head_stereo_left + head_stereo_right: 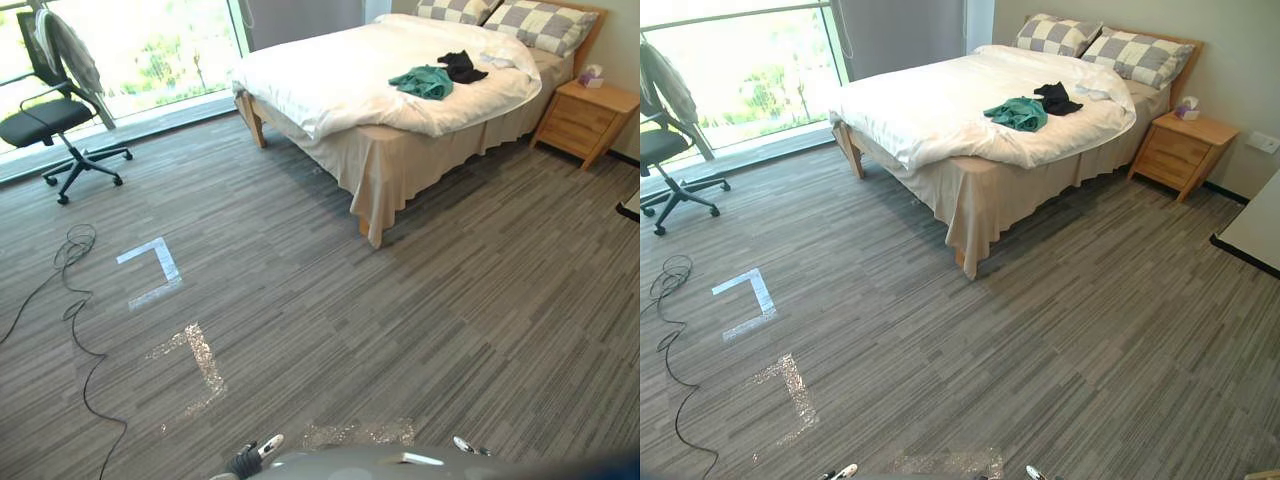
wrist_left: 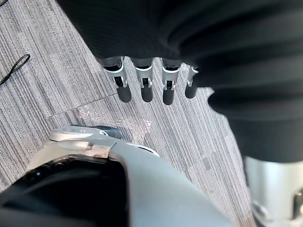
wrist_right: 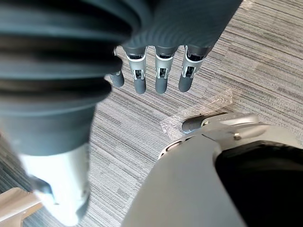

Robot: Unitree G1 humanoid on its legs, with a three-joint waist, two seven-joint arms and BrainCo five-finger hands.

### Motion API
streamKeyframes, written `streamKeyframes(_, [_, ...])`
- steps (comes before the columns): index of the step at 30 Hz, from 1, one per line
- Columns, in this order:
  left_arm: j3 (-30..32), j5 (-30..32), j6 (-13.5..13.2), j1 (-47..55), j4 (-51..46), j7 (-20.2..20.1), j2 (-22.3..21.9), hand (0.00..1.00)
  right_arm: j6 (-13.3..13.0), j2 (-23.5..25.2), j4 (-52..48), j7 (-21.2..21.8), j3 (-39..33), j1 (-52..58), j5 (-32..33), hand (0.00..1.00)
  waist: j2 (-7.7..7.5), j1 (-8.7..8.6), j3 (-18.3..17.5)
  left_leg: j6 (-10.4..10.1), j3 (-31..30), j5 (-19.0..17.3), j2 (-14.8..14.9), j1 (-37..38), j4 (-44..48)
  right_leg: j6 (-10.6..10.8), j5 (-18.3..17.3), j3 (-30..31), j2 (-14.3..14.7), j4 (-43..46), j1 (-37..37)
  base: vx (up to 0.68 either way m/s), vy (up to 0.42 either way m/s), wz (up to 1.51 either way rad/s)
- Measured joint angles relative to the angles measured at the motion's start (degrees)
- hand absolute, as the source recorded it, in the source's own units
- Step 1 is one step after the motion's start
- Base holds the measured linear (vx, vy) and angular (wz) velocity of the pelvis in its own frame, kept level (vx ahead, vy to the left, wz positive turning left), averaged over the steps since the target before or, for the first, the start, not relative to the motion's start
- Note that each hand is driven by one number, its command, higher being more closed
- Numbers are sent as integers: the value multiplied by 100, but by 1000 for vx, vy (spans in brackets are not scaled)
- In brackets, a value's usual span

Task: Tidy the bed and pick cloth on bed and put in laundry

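Note:
A wide bed (image 1: 330, 70) with a white duvet stands at the far side of the room, several steps away. On the duvet lies a crumpled green cloth (image 1: 422, 82), with a black cloth (image 1: 461, 66) just behind it toward two checkered pillows (image 1: 1095, 45). My left hand (image 2: 144, 85) hangs over the grey carpet with straight fingers and holds nothing. My right hand (image 3: 161, 78) hangs the same way, open and empty above the floor.
A wooden nightstand (image 1: 1180, 145) with a tissue box stands right of the bed. An office chair (image 1: 55, 115) with a garment over its back sits far left by the window. Tape marks (image 1: 155, 270) lie on the carpet. A light wall corner (image 1: 1255, 235) shows at right.

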Motion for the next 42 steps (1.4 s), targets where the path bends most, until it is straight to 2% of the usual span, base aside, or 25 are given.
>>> streamKeyframes(8, [0, 242, -38, -64, -1, 142, 11, 0, 11, 25, 17, -2, -122, -115, 47, 0, -37, 16, 106, 0, 91, 6, -27, 195, -151, 74, 55, -2, 5, -190, 191, 43, 26, -4])
streamKeyframes(10, [-1, 378, 21, -113, -2, 387, 17, 0, 10, 58, 17, -9, -156, -143, 68, 0, -90, 23, 199, -13, 91, -2, -44, 291, -218, 86, 48, -41, -4, -192, 214, -22, 2, 0])
streamKeyframes(12, [-1, 430, 19, -117, -4, 445, 20, 0, 10, 86, 16, -13, -158, -142, 89, 0, -102, 24, 204, -13, 88, -2, -46, 294, -219, 86, 48, -70, -9, -192, 220, -49, -8, 1])
streamKeyframes(15, [-11, 438, 20, -162, -4, 455, 20, 0, 10, 116, 14, -20, -158, -142, 94, 0, -104, 21, 205, -13, 88, -2, -47, 309, -216, 86, 48, -86, -11, -192, 240, -41, -12, 2])
streamKeyframes(18, [-25, 451, 237, -217, -12, 436, 37, 0, 105, 113, -6, -52, -152, -143, 99, 0, -106, 21, 206, -13, 93, -2, -47, 317, -209, 85, 48, -85, -11, -192, 247, -48, -13, -1])
streamKeyframes(27, [-146, 604, 348, -266, -11, 284, 106, 0, 136, 120, -10, -169, -155, -158, 103, 0, -133, 9, 217, -64, 205, -55, -40, 294, -171, 75, 47, 79, 2, -188, 180, -32, -5, -8])
streamKeyframes(28, [-182, 611, 358, -300, -10, 238, 116, 0, 140, 122, -8, -204, -161, -153, 129, 0, -126, 7, 224, -59, 264, -136, -16, 266, -88, 62, -126, 112, 1, 67, 25, -12, 5, -20])
streamKeyframes(30, [-373, 667, 366, -329, -9, 196, 192, 0, 142, 131, -21, -282, -170, -136, 331, 0, -157, 8, 257, 12, 318, -269, -3, 78, 125, 113, -630, 171, -107, 1233, -590, -28, 19, -24])
streamKeyframes(31, [-421, 672, 367, -387, -8, 193, 245, 0, 152, 133, -23, -343, -171, -174, 436, 0, -175, 24, 360, 76, 437, -284, -53, 88, 191, 236, -913, 186, -254, 2204, -1055, -53, 25, -39])
streamKeyframes(32, [-503, 687, 370, -437, -3, 193, 303, 0, 168, 160, -23, -412, -171, -231, 609, 0, -256, 18, 483, 111, 548, -308, -86, 97, 253, 333, -976, 172, -386, 3101, -1492, -36, 23, -45])
streamKeyframes(34, [-545, 723, 371, -471, -3, 192, 383, 0, 205, 244, -50, -443, -192, -332, 805, 0, -304, -4, 633, 137, 650, -319, -110, 199, 300, 385, -986, -15, -600, 3975, -1932, 36, -4, -31])
streamKeyframes(35, [-535, 726, 387, -487, -5, 192, 407, 0, 221, 276, -94, -453, -240, -315, 896, 0, -362, -29, 690, 129, 697, -346, -104, 309, 301, 328, -1166, -198, -741, 4249, -2004, 110, -18, -25])
streamKeyframes(37, [-530, 786, 413, -488, -6, 178, 403, 0, 229, 328, -167, -460, -289, -264, 959, 0, -342, -49, 675, 34, 731, -447, 22, 377, 383, 356, -1232, -361, -806, 4175, -1948, 140, -66, -16])
streamKeyframes(39, [-524, 838, 417, -534, -5, 137, 399, 0, 303, 402, -342, -466, -450, -205, 998, 0, -309, -97, 689, -156, 723, -616, 327, 362, 526, 325, -1302, -626, -625, 3863, -1777, 187, -194, -11])
streamKeyframes(40, [-515, 868, 420, -554, -5, 106, 388, 0, 341, 396, -357, -454, -527, -208, 997, 0, -279, -105, 706, -169, 722, -699, 429, 349, 542, 291, -1350, -681, -564, 3895, -1790, 139, -219, -15])
streamKeyframes(41, [-496, 954, 420, -595, -6, 101, 342, 0, 402, 393, -362, -433, -688, -228, 994, 0, -202, -117, 750, -304, 718, -806, 626, 358, 605, 205, -1544, -786, -518, 4129, -1923, 191, -281, -15])
streamKeyframes(42, [-434, 1030, 403, -632, -5, 97, 266, 0, 459, 388, -401, -401, -799, -222, 992, 0, -74, -124, 823, -463, 734, -905, 861, 456, 642, 189, -1713, -763, -610, 4418, -2169, 249, -335, -10])
